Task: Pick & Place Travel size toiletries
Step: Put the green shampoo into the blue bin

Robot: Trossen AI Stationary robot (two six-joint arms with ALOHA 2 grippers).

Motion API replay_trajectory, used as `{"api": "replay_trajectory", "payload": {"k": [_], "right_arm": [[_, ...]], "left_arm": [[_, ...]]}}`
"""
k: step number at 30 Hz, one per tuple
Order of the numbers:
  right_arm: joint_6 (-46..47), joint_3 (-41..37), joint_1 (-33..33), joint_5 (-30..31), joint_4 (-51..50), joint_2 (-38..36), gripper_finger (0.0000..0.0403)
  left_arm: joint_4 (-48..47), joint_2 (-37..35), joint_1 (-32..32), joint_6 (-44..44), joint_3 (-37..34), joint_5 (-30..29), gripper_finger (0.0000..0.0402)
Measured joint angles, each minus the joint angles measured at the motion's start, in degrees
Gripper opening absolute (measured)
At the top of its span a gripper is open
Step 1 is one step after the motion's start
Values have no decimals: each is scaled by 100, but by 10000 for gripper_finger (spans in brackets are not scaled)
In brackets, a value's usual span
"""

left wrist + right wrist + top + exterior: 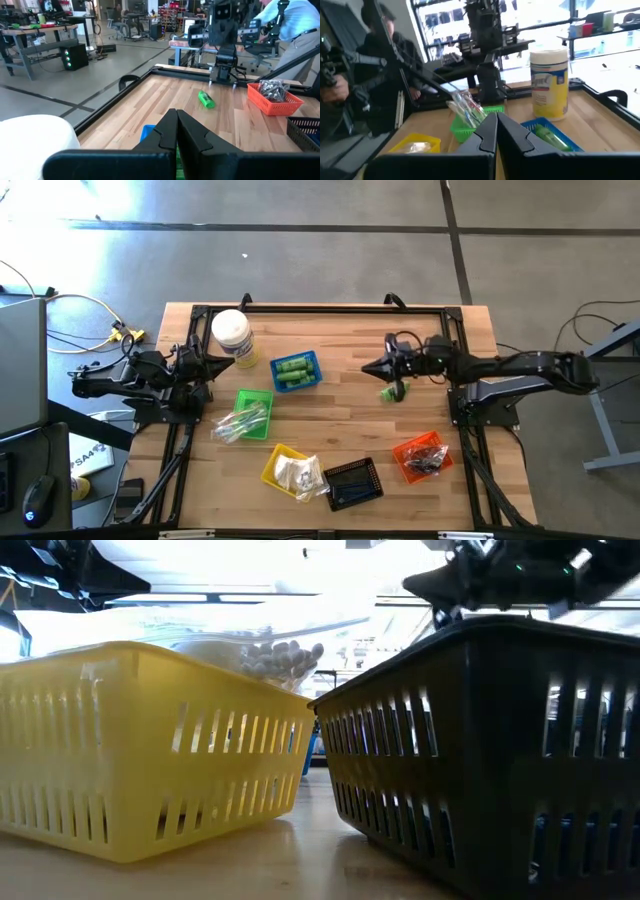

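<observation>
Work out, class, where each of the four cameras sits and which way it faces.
High: overhead, looking down on the table, both arms.
Low: table level, facing yellow basket and black basket.
Left wrist: behind the shut left gripper, facing the green bottle and right arm.
Right wrist: behind the shut right gripper, facing the jar.
Shared: high and left wrist both show the bottle.

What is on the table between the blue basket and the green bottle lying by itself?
Nothing: in the high view, only bare wood lies between the blue basket and the loose green bottle.
</observation>
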Motion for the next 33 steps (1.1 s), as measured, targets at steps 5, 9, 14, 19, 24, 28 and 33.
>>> {"api": "replay_trajectory", "payload": {"k": [5,9,14,19,24,28,33], "right_arm": [[396,-791,1,389,554,-300,3],[598,-1009,0,687,253,-243,3],[700,-1009,0,827,-438,-41,3],[786,-840,-2,824,-1077,-4,3],[619,528,4,966,-4025,107,4],[41,1673,52,1608,-6351,524,34],[-655,2510,28,1776,-7954,1064,119]], "left_arm": [[0,0,0,-1,0,0,0],[0,0,0,0,0,0,0],[0,0,0,-1,0,2,0],[0,0,0,0,0,2,0],[-15,0,0,4,0,1,0],[-19,0,0,6,0,1,0],[-43,2,0,9,2,0,0]]}}
